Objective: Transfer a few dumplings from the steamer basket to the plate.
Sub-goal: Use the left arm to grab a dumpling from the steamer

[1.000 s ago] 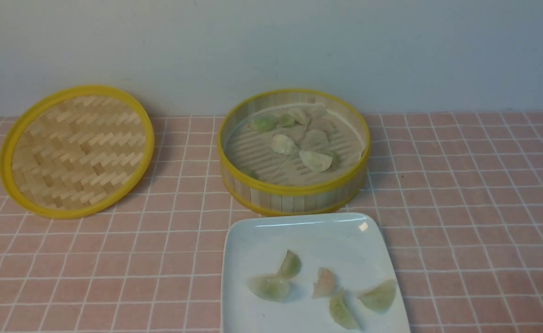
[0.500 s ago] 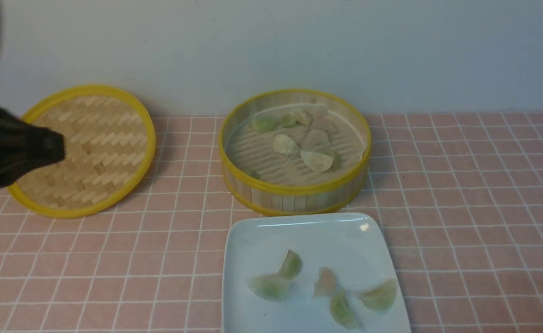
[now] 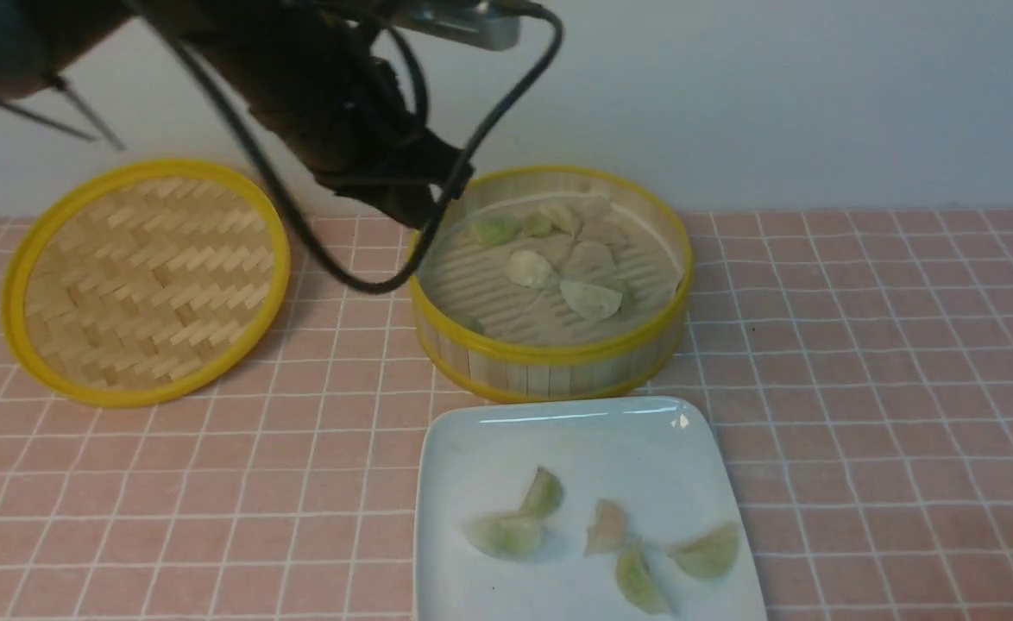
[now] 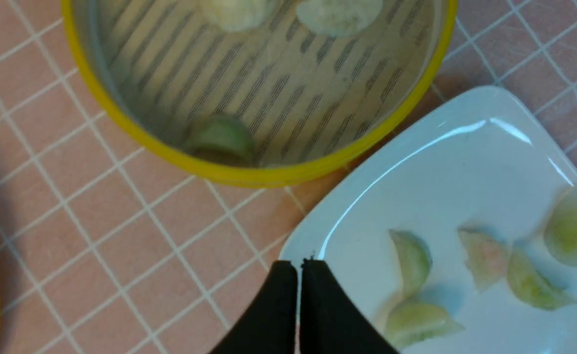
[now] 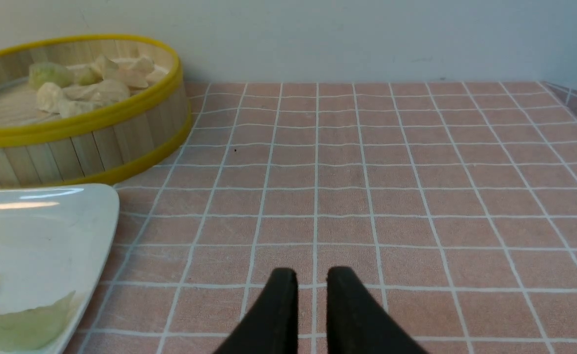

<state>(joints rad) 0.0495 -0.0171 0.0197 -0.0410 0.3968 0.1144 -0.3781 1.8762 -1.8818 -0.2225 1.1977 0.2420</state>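
my left tool (image 4: 299,263) clenched, empty, by steamer (image 3: 550,354) | right tool (image 5: 312,273) slightly parted, idle | risk: descending shut, I'd squash dumplings (image 3: 591,299)

The left arm (image 3: 334,103), absent from the front view a second ago and only a dark shape at the left edge before the woven lid (image 3: 144,280) half a second ago, now reaches in from the upper left to the rear-left rim of the steamer basket (image 3: 550,354).

Open tiles (image 3: 886,388) toward the right edge
Steamer basket (image 3: 550,358), plate (image 3: 558,431) block centre; woven lid (image 3: 144,280), left arm (image 3: 334,103) crowd far-left corner.
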